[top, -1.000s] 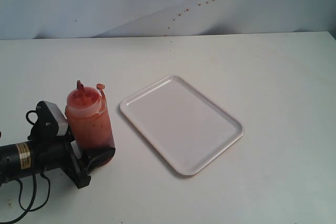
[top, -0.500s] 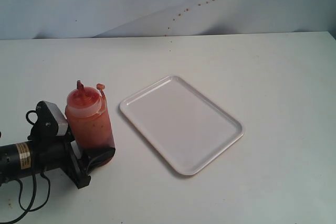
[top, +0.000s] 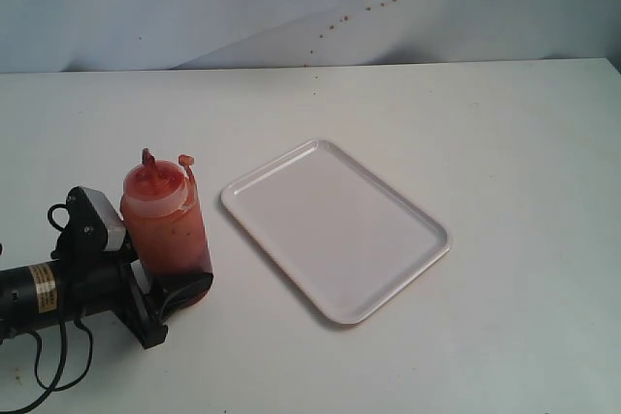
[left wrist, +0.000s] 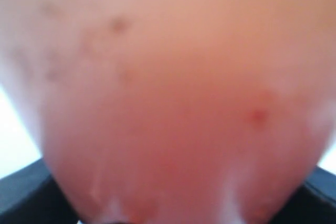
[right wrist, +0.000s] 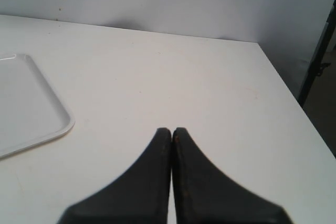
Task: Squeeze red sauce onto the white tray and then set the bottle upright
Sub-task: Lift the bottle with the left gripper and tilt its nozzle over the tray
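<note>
**Change against the earlier frames:** none. The bottle, the tray and the left arm occupy the same positions as one second ago.

**Left gripper** (top: 180,285): the black claw pinches the lower body of the translucent cylindrical plastic squeeze bottle (top: 167,225), with one finger (top: 186,288) visible against the bottle's base. In the left wrist view the bottle wall (left wrist: 168,87) fills the picture as an orange-red blur.

**Bottle:** upright on the tabletop, towards the near left corner in the exterior view. The thick orange-red sauce (top: 173,238) shows through its wall. The domed top is smeared and the small tethered cap hangs beside the nozzle.

**Flat rectangular white plastic tray** (top: 335,225): lies near the tabletop's middle, turned diagonally to its edges and apart from the bottle. Its surface reads plain white.

**Right gripper** (right wrist: 171,135): black fingers pressed together, holding nothing, above the tabletop near its right edge. Two corners of the tray (right wrist: 26,103) appear in this view.

**Surroundings:** matt white tabletop (top: 485,123). Behind its far edge is a pale backdrop (top: 194,7) marked with a trail of small reddish specks (top: 340,21).
</note>
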`<state>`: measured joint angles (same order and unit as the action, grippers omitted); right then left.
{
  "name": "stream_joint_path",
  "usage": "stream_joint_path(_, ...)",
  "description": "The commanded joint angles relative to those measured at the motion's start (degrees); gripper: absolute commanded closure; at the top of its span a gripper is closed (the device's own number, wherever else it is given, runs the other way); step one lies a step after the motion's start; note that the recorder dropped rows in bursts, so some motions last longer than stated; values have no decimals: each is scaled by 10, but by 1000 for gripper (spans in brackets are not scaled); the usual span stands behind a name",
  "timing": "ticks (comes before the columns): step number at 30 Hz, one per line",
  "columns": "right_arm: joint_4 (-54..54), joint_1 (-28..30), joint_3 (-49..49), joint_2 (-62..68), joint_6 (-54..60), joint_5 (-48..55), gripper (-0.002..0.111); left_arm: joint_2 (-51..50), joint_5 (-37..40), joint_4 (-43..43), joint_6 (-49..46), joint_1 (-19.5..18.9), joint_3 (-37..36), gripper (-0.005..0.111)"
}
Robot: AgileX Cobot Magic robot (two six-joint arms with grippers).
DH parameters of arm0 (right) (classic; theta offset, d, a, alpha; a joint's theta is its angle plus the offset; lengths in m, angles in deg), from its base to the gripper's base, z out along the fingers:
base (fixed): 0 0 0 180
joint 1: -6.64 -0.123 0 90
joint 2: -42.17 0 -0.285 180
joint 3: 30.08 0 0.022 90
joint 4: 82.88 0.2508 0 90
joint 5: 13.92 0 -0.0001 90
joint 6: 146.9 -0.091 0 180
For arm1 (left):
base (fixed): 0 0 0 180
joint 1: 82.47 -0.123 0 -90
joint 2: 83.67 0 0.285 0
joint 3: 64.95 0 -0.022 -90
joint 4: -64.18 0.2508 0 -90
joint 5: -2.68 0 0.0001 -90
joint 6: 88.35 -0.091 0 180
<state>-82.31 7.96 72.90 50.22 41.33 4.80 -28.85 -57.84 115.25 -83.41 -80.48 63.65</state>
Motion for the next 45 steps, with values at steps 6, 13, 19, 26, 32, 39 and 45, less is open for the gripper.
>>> stream_joint_path(6, -12, -3, -2, -3, 4, -55, 108, 0, 1, 0, -12, 0, -1, 106)
stream_joint_path(13, 155, -3, -2, -3, 2, -195, 108, 6, -12, 0, -15, 0, -1, 106)
stream_joint_path(19, 244, -3, -2, -3, 2, -267, 108, 38, -9, 6, -38, 0, -2, 106)
stream_joint_path(26, 247, -3, -2, -3, -71, -270, 108, 64, -13, -3, -38, 0, -2, 106)
stream_joint_path(32, 241, -3, 36, -3, -134, -179, 108, 68, -53, -49, -64, 0, -2, 106)
stream_joint_path(39, 325, -3, 99, -3, -40, -98, 108, 68, -94, -107, -131, 0, 11, 107)
stream_joint_path(45, 724, -3, 99, -3, 435, 1, 108, 68, -94, -85, -122, 0, 82, 107)
